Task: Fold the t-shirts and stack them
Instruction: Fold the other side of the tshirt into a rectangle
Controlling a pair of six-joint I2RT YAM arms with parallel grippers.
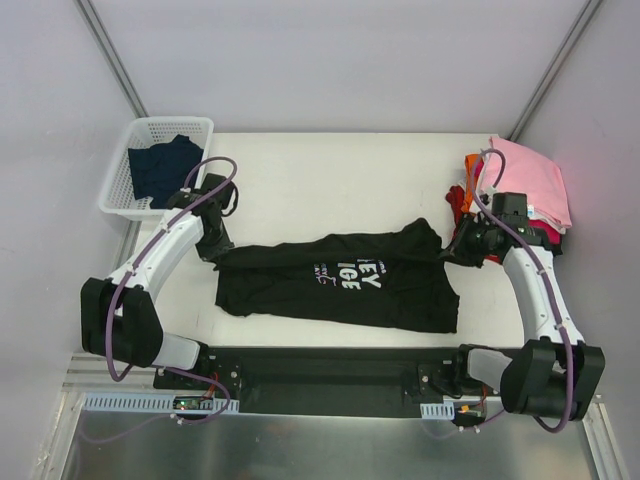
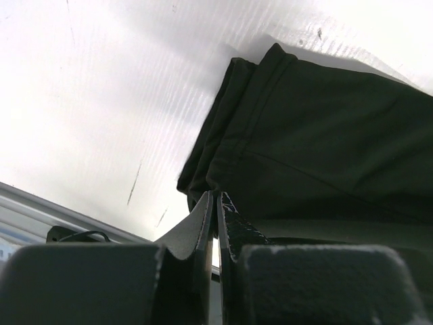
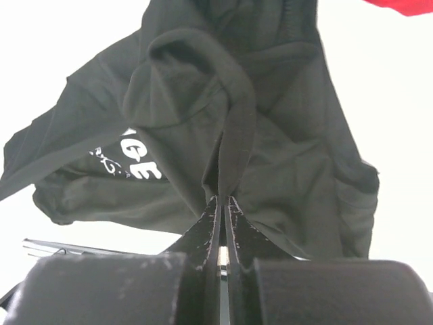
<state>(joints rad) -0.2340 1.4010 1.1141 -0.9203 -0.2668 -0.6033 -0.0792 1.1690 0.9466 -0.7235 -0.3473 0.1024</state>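
Observation:
A black t-shirt [image 1: 340,280] with white lettering lies stretched across the middle of the table. My left gripper [image 1: 212,255] is shut on its left edge; in the left wrist view the fingertips [image 2: 216,200] pinch the dark hem [image 2: 223,156]. My right gripper [image 1: 462,250] is shut on the shirt's right end, where a fold of black cloth [image 3: 233,135] rises from between the closed fingers [image 3: 222,203]. A stack of folded t-shirts [image 1: 525,185], pink on top with red and orange below, sits at the right edge. A dark navy t-shirt [image 1: 165,168] lies in the basket.
A white plastic basket [image 1: 140,135] stands at the back left corner of the table. The stack of shirts sits close behind my right arm [image 1: 530,270]. White walls enclose the table [image 1: 340,175] on three sides.

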